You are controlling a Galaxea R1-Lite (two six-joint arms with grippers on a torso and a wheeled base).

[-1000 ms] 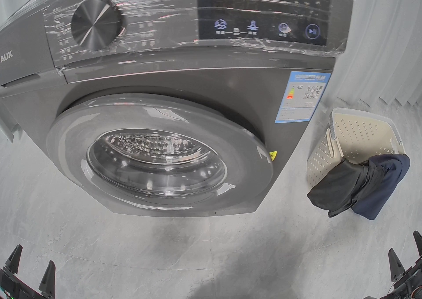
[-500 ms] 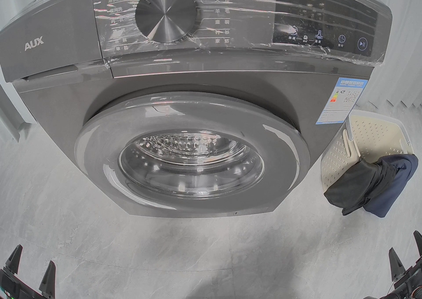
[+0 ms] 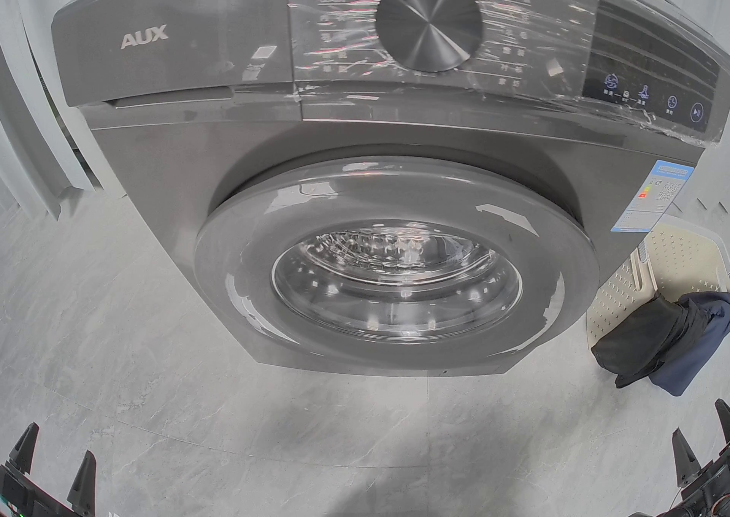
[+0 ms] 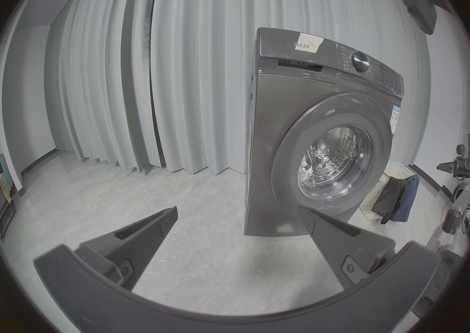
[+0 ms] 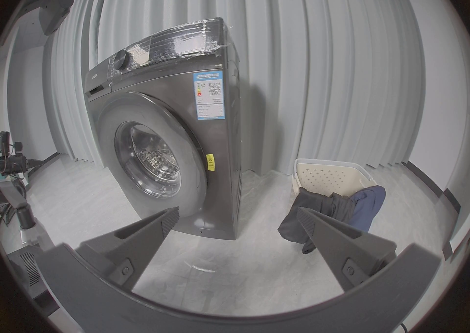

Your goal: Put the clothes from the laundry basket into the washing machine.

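Observation:
The grey washing machine (image 3: 190,146) stands right in front of me, its round glass door (image 3: 395,268) closed. Beside it at the right edge sits the cream laundry basket (image 3: 680,256). A black garment (image 3: 646,340) and a navy garment (image 3: 703,344) hang over the basket's front rim. My left gripper (image 3: 57,458) is low at the near left, open and holding nothing. My right gripper (image 3: 699,439) is low at the near right, likewise open. The left wrist view looks past the left gripper (image 4: 237,211) at the machine (image 4: 274,118). The right wrist view looks past the right gripper (image 5: 237,211) at the basket (image 5: 328,177).
Pale pleated curtains (image 4: 186,79) hang behind and beside the machine. Grey tiled floor (image 3: 228,404) lies open between me and the machine. A stand with equipment (image 4: 458,167) rises off to one side of the room.
The whole head picture has shifted: machine and basket slid to the right in it, so the camera moved. Both grippers keep their places, open as before.

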